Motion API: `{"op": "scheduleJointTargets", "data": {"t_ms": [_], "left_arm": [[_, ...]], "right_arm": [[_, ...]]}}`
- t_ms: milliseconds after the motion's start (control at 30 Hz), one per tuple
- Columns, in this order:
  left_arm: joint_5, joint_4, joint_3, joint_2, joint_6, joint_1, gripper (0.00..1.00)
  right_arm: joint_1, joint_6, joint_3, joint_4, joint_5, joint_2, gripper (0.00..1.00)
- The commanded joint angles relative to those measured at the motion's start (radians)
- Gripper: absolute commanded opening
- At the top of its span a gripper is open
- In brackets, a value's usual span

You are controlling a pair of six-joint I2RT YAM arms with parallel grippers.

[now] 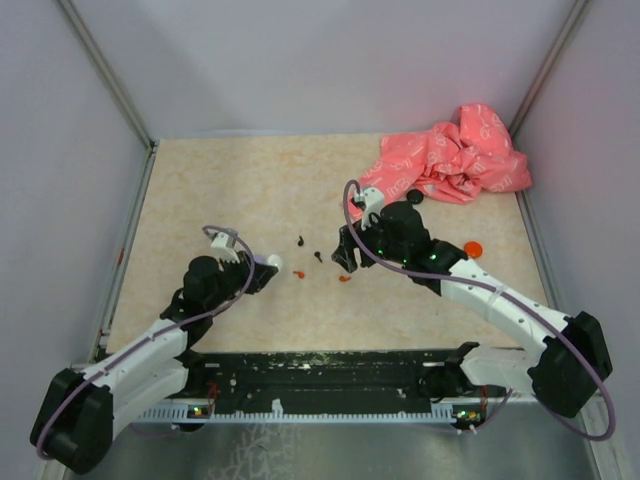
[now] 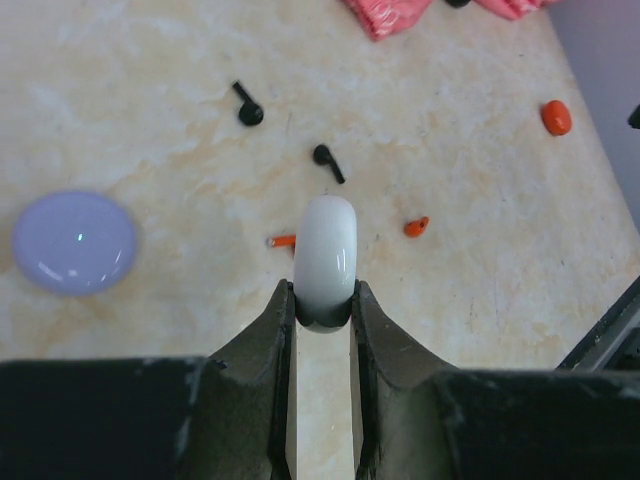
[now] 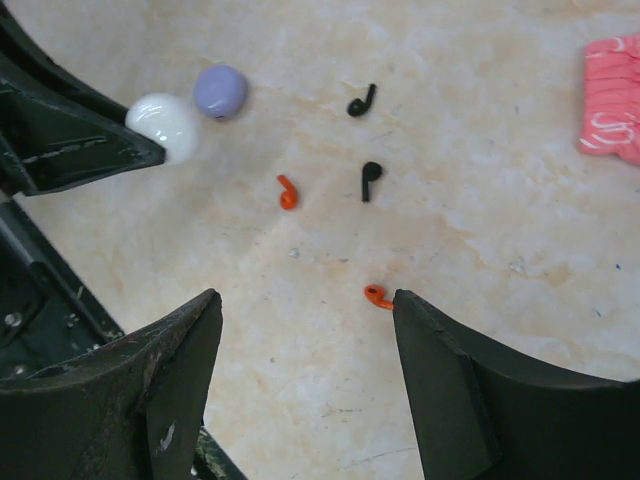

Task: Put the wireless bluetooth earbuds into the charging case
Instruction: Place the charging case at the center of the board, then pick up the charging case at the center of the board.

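While the left gripper [image 2: 322, 300] clamps the glossy white rounded case [image 2: 325, 250], the wide-open right gripper [image 3: 305, 330] is too high to flick the tiny orange earbud [image 3: 377, 296] away by closing off-centre.

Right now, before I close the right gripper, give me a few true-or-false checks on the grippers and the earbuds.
1. The left gripper is shut on the white case. True.
2. The right gripper holds an orange earbud. False: it is open, and that earbud lies on the table well below the fingers.
3. Two black earbuds lie loose on the table. True.
4. The pink cloth covers the black earbuds. False: it lies apart from them, at the far right corner.
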Motion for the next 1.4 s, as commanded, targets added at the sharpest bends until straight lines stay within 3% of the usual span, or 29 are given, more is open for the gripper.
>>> {"op": "scheduleJointTargets", "data": {"t_ms": [0, 233, 533, 733, 833, 1133, 1367], "left_arm": [[-0.022, -0.152, 0.001, 0.019, -0.135, 0.029, 0.03], [0.067, -0.121, -0.048, 0.125, -0.265, 0.103, 0.11], [0.094, -0.076, -0.014, 0.304, -0.27, 0.204, 0.13], [0.022, -0.113, 0.02, 0.355, -0.249, 0.266, 0.37], [0.005, -0.126, 0.032, 0.36, -0.244, 0.299, 0.43], [-0.043, -0.301, 0.065, 0.202, -0.243, 0.344, 0.84], [-0.094, -0.571, 0.207, 0.055, -0.14, 0.349, 0.92]], "right_arm": [[-0.005, -0.026, -0.032, 0.029, 0.166, -0.054, 0.69], [-0.006, -0.041, -0.082, 0.052, 0.265, -0.086, 0.69], [-0.006, -0.051, -0.113, 0.061, 0.317, -0.111, 0.69], [-0.007, -0.051, -0.121, 0.059, 0.357, -0.117, 0.7], [-0.005, -0.05, -0.118, 0.06, 0.362, -0.113, 0.7], [-0.007, -0.041, -0.085, 0.035, 0.427, -0.081, 0.7], [-0.036, -0.021, -0.004, -0.026, 0.517, 0.013, 0.73]]}}
